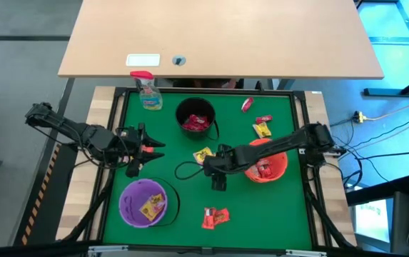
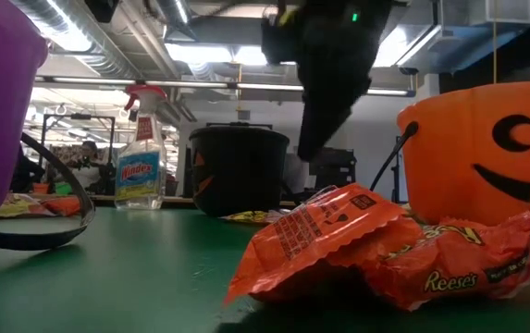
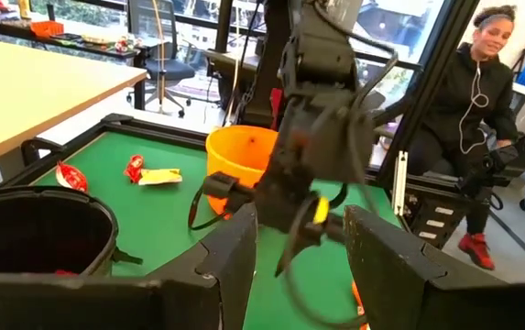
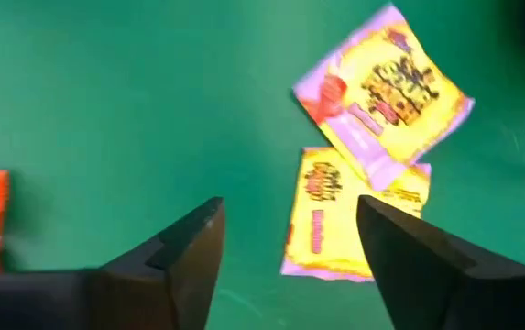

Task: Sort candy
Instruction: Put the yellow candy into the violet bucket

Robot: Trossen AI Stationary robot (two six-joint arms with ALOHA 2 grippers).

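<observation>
Buckets, high view: three on the green table (image 1: 290,214), being one black (image 1: 195,118) with red candy inside, one purple (image 1: 143,202) with a yellow packet, one orange (image 1: 267,165) with red packets; loose candy numbers two yellow packets (image 1: 203,155) at centre, one yellow (image 1: 262,129) and two red near the far right, two orange-red (image 1: 215,217) at the near edge. Left gripper (image 1: 149,148) hangs with jaws apart, empty. Right wrist view: right gripper (image 4: 289,240), jaws apart and empty, sits over two overlapping yellow packets (image 4: 372,137), one square to the fingers, one skewed.
</observation>
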